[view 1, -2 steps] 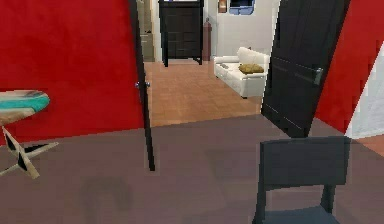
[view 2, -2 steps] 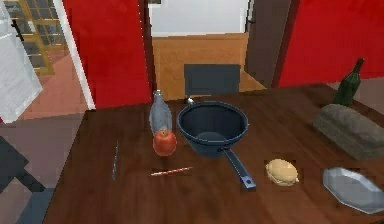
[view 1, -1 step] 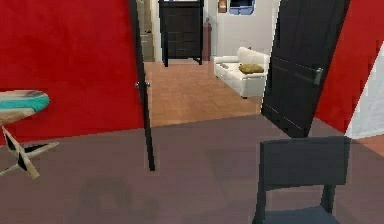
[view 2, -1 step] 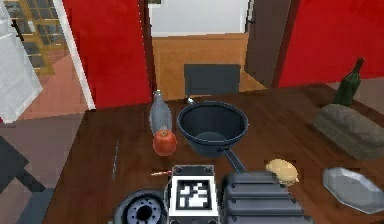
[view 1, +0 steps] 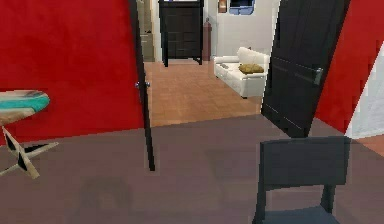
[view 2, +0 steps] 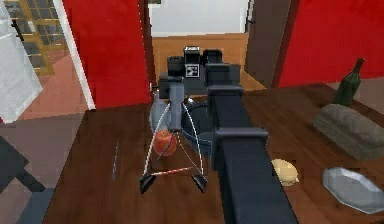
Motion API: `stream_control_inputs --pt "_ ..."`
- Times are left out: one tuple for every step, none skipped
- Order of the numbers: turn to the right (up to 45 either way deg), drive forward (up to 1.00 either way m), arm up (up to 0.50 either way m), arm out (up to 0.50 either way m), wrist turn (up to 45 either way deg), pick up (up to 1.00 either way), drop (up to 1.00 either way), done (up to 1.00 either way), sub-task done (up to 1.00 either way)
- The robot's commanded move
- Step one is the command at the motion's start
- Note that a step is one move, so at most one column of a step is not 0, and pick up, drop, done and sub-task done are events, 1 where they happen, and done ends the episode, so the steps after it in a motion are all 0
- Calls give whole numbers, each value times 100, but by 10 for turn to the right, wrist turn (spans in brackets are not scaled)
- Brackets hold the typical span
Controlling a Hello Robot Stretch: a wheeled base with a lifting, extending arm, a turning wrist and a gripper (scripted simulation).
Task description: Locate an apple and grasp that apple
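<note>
A small round reddish thing (view 2: 165, 144), apple-like in shape and colour, lies on a dark wooden tabletop (view 2: 100, 190) in the arm side view. The arm's dark bar (view 2: 245, 160) rises from the bottom edge, with white marker squares (view 2: 192, 68) at its far end. The gripper (view 2: 173, 183) reaches toward the picture's bottom, and its two thin fingers (view 2: 152, 165) run on either side of the reddish thing. I cannot tell whether it touches that thing, nor whether the gripper holds anything.
On the tabletop stand a dark green bottle (view 2: 350, 82), a grey lump (view 2: 350, 128), a grey plate (view 2: 352, 187) and a pale bun-like thing (view 2: 286, 172). Ahead are red walls (view 1: 70, 60), an open dark door (view 1: 305, 65), a white sofa (view 1: 243, 70), a teal-topped ironing board and a dark chair (view 1: 300, 175).
</note>
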Motion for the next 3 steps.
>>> stream_control_inputs --pt "0 0 0 0 450 0 0 0 0" --pt "0 0 0 0 450 0 0 0 0" --pt "0 0 0 0 450 0 0 0 0"
